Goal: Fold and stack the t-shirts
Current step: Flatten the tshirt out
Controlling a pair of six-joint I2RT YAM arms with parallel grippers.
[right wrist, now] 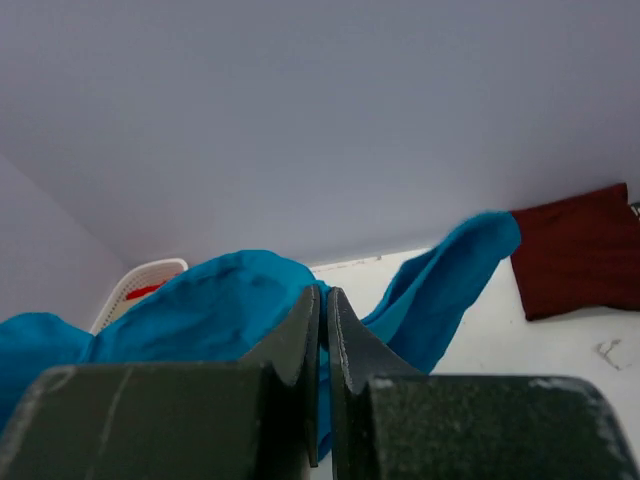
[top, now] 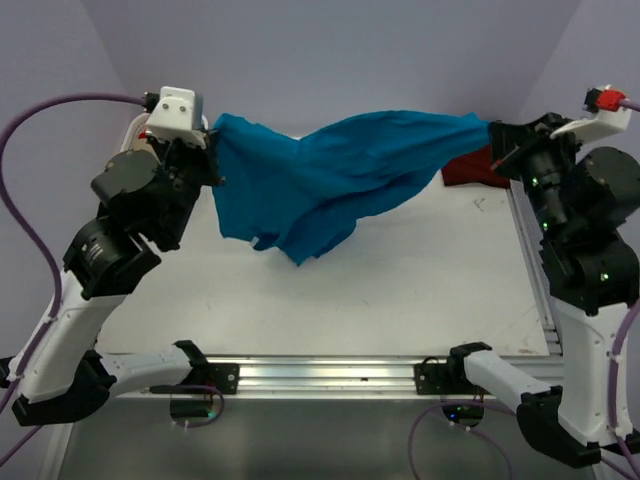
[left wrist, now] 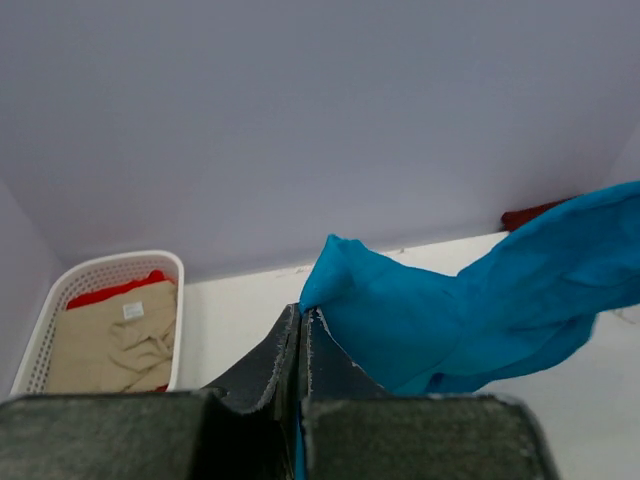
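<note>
The teal shirt point(top: 330, 175) is a plain, soft, bright blue-green cloth, creased and bunched rather than flat, and it hangs in the air over the far half of the white worktop point(top: 400, 290), strung between the two arms. Its long axis runs from left to right across the worktop, nearly level. Near the left end it is broad and loose, with deep folds dropping to a ragged point that hangs down toward the worktop left of centre; whether that point touches the surface cannot be told. Toward the right it narrows into a gathered, twisted band. The left tool point(left wrist: 301, 315) has its fingers pressed together on a corner of the cloth, which puffs up just past the tips in the left wrist view. The right tool point(right wrist: 322, 295) is likewise clamped narrow on the other end, with cloth spilling out to both sides of it. A dark maroon shirt point(top: 470, 168) lies flat at the far right of the worktop, near the right tool and partly behind the teal cloth. At the far left a white slotted basket point(left wrist: 40, 330) holds a crumpled beige shirt point(left wrist: 110, 345), with a red shirt point(left wrist: 120, 290) showing at its far side.
</note>
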